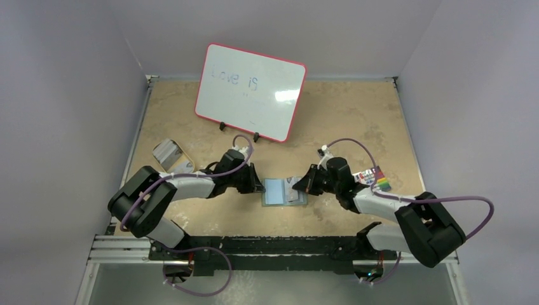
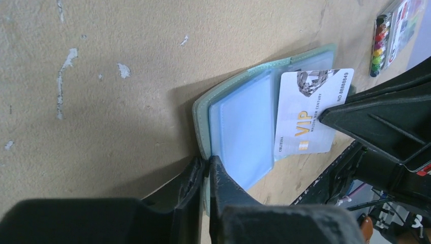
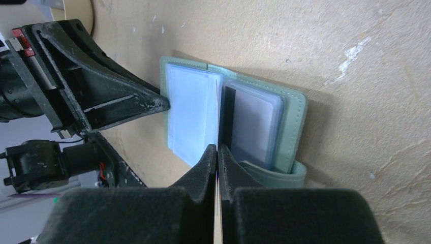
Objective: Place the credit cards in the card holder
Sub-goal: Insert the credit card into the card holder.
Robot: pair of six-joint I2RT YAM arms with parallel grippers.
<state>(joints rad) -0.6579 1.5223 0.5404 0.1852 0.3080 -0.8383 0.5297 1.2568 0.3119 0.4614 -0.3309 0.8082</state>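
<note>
The sage-green card holder (image 1: 283, 192) lies open on the table between my arms, with pale blue sleeves (image 2: 244, 127) inside. My left gripper (image 2: 207, 163) is shut on the holder's near cover edge (image 2: 202, 109). My right gripper (image 3: 217, 150) is shut on a whitish credit card (image 2: 312, 112) printed "VIP". It holds the card over the holder's right half, leading edge at the sleeves. In the right wrist view the card is edge-on, with its dark stripe (image 3: 229, 117) against the holder (image 3: 296, 117). The left gripper (image 3: 152, 104) touches the far edge there.
A pink-framed whiteboard (image 1: 249, 91) stands on a stand at the back. A beige tray with grey-white cards in it lies at the left. A colourful packet (image 1: 376, 178) lies at the right behind my right arm, and also shows in the left wrist view (image 2: 380, 48).
</note>
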